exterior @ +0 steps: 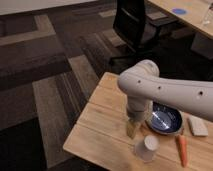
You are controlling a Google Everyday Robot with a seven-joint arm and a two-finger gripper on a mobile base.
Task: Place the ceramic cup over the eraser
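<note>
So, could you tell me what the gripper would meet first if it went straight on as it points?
Probably the wooden table right beneath it: the gripper points straight down, well above its surface. Anything under its tip is hidden. The ceramic cup is off that line.

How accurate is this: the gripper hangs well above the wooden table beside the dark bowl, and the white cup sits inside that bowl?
One detail is wrong. The cup is not inside the bowl; it sits on the table in front of the bowl, nearer the camera. The rest holds: the gripper hangs well above the table beside the bowl, as the camera view shows.
</note>
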